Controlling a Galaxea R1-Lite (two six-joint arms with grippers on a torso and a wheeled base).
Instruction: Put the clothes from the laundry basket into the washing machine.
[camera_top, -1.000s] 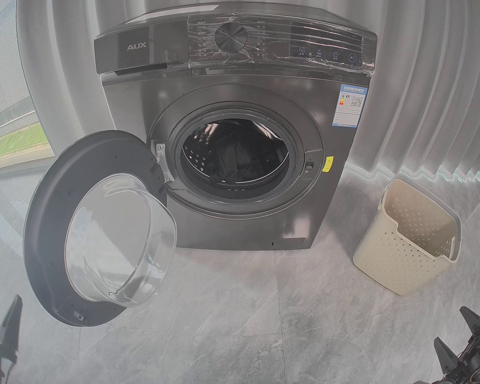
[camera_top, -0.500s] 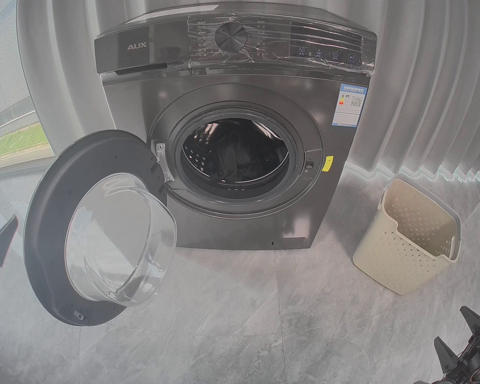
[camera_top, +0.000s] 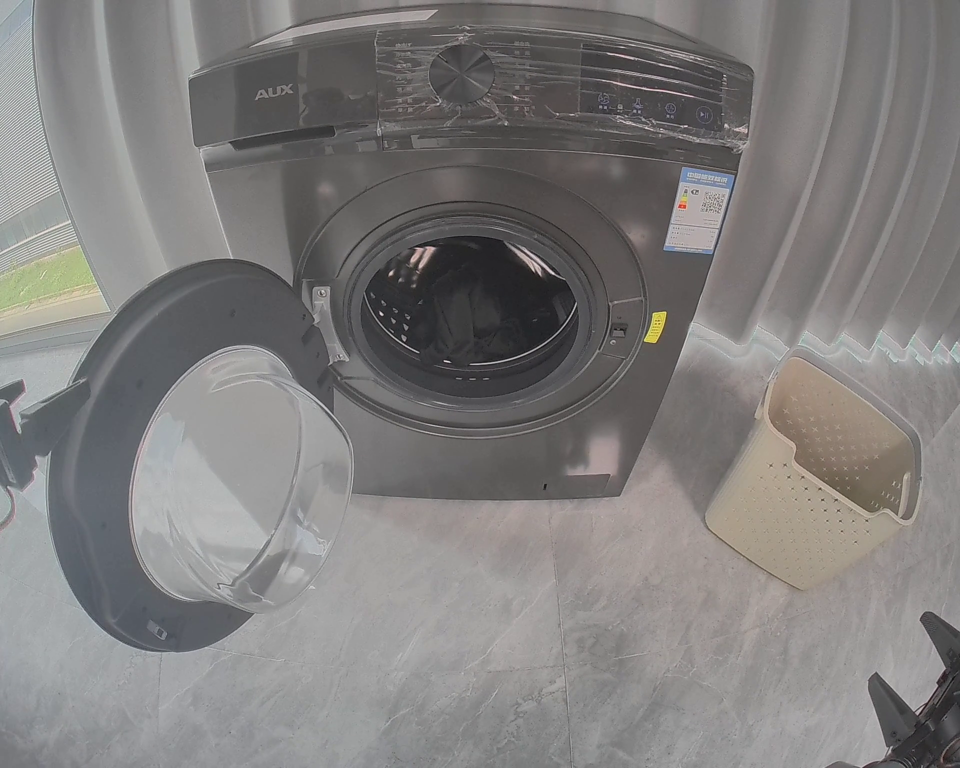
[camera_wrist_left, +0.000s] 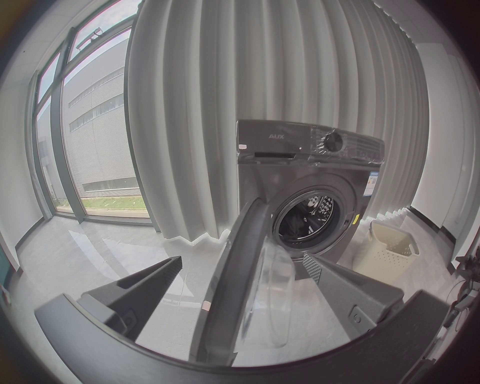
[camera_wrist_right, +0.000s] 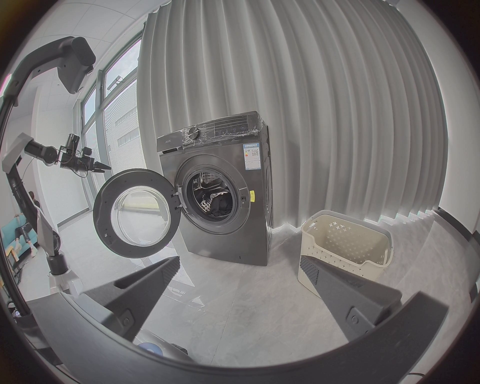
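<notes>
The grey washing machine (camera_top: 470, 130) stands with its round door (camera_top: 100, 420) swung wide to the left. Dark clothes (camera_top: 470, 305) lie inside the drum. A cream laundry basket (camera_top: 790, 510) sits on the floor to the machine's right, its perforated inside bare. My left gripper (camera_top: 45, 410) is open beside the door's outer rim. In the left wrist view the door's edge (camera_wrist_left: 232, 280) lies in line with the gap between the gripper's (camera_wrist_left: 241, 260) fingers, farther out. My right gripper (camera_top: 915, 665) hangs open and holds nothing, low at the near right, short of the basket (camera_wrist_right: 350, 245).
Grey tiled floor (camera_top: 520, 640) lies open in front of the machine. White curtains (camera_top: 860, 200) hang behind and to the right. A window (camera_top: 30, 250) is at the far left.
My left gripper has moved across from the left edge to the door's outer rim. The right arm, door and basket have not moved.
</notes>
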